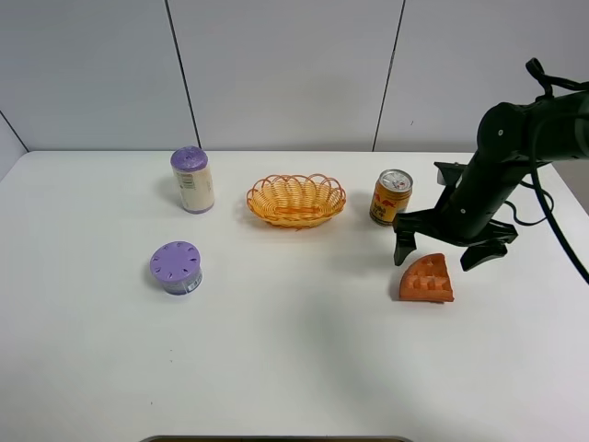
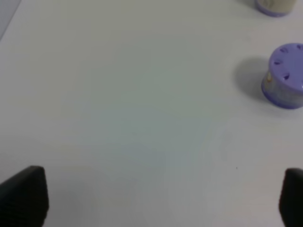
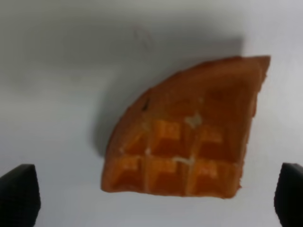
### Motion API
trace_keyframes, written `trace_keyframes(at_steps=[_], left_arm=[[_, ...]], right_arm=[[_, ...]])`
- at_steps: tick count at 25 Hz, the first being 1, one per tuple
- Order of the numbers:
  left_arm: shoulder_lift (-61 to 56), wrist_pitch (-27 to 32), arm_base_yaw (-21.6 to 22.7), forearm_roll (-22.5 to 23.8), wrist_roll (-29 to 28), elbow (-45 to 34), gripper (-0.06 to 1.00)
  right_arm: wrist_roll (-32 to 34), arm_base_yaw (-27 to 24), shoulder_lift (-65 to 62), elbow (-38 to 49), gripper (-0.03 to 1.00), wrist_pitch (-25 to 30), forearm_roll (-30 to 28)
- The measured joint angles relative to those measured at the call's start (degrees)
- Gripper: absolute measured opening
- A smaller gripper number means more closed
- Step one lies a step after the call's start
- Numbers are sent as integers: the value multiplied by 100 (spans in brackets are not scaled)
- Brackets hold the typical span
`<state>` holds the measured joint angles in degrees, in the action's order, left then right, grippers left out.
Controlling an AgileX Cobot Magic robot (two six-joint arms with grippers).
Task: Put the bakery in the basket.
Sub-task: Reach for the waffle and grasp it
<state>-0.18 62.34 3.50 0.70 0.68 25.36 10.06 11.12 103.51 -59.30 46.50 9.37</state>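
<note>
White laminate worktop (image 1: 276, 368), seen from above: open surface runs the whole length of the near edge and fills the near-left corner.

One black right gripper (image 1: 440, 256) hangs over the right-hand side, well in from the right edge. Its jaws are spread wider than the wedge below and grip nothing.

One oval orange-yellow woven wicker basket (image 1: 276, 217) sits at mid-width toward the far edge and holds nothing.

Two purple-lidded containers occupy the left half: a tall cream-bodied cylinder (image 1: 192, 180) toward the far edge and a squat round tub (image 1: 176, 267) nearer the middle, well apart.

One yellow-red drink can (image 1: 391, 197) stands upright just right of the basket.

One orange-brown quarter-circle waffle wedge (image 1: 428, 279) lies flat on the table on the near side of the can, between the right gripper's fingers and touching neither; bare white surface separates it from the basket.

The left gripper (image 2: 158, 197), shown only by its wrist camera, is wide open over bare table near the squat tub, holding nothing.
</note>
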Motion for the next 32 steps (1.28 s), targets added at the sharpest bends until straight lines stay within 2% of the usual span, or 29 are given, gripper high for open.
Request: trace_keyframes(at_steps=[5, 14, 32], left_arm=[[0, 0, 0, 0, 0, 0, 99], [0, 0, 0, 0, 0, 0, 99], [0, 0, 0, 0, 0, 0, 99]], right_arm=[[298, 0, -3, -17, 99, 278, -290], [354, 0, 229, -17, 99, 250, -346], [331, 0, 830, -17, 99, -340, -299]])
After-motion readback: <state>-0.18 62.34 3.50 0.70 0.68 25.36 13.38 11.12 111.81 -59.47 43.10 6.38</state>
